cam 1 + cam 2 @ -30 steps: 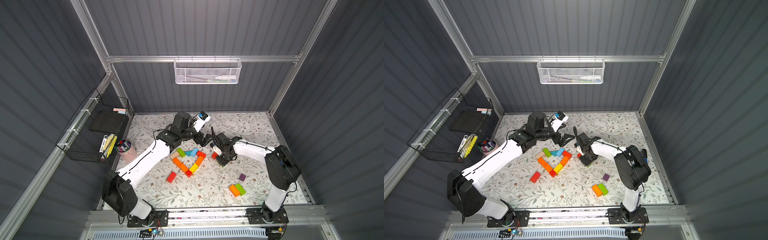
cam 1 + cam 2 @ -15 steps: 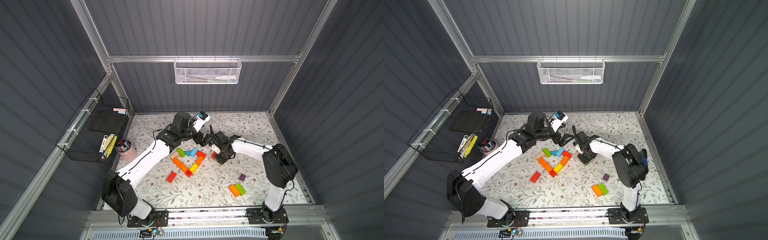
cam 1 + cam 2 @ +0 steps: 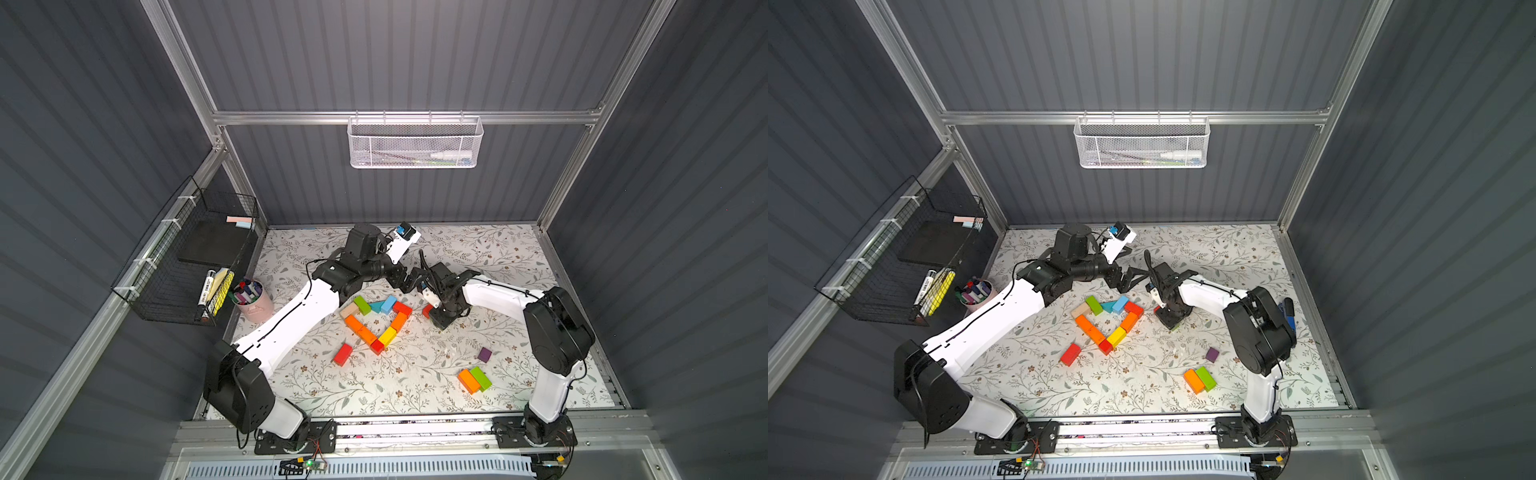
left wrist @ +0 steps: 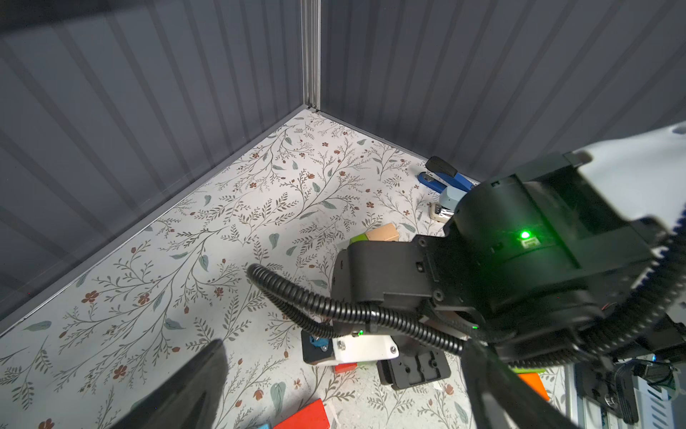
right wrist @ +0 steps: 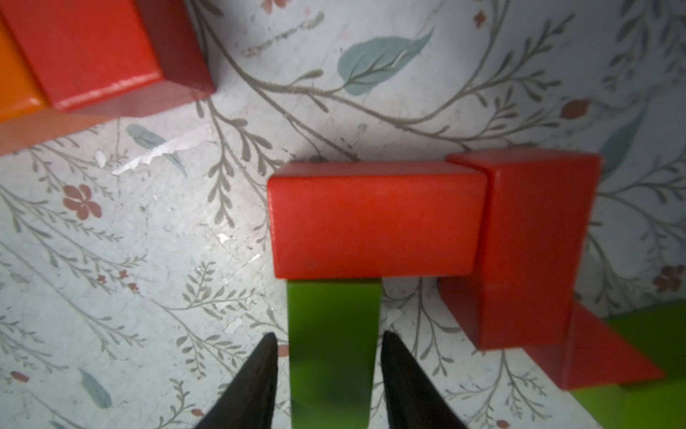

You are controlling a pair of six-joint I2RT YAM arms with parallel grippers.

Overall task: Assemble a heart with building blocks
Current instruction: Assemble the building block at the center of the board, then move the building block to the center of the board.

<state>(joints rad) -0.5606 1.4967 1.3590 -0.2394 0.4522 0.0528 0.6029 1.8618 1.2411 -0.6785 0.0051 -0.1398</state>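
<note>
Fingers of my right gripper [image 5: 328, 340], lower centre of the right wrist view: parted, one on either side of a green block [image 5: 334, 304]. A sliver of mat shows between the block and one finger, so I record no clamp. The block lies flat on the floral mat [image 5: 148, 223]; paint glossy, edges square. Its far end butts a red brick [image 5: 375, 223] lying crosswise at frame centre. A taller red block [image 5: 534, 223] touches that brick's end on the right. A red wedge [image 5: 601, 356] sits at its foot, lower right, beside another green piece [image 5: 653, 330].

My left gripper [image 3: 1138, 280], centre of a top view: fingers spread wide, nothing between them, just beside my right wrist.

In both top views the heart outline [image 3: 387, 336] lies at centre, just left of my right gripper. Its lower part is a V of orange, red and yellow bricks. Its upper run is tan, green, teal, blue and red. The pieces touch end to end.

Farther toward the lower edge:
- A stray red brick [image 3: 343, 354] lies near the V's tip.
- A purple cube [image 3: 484, 354] stands alone at the right.
- An orange brick [image 3: 468, 380] and a green brick [image 3: 481, 377] lie side by side, touching, lower right.
</note>
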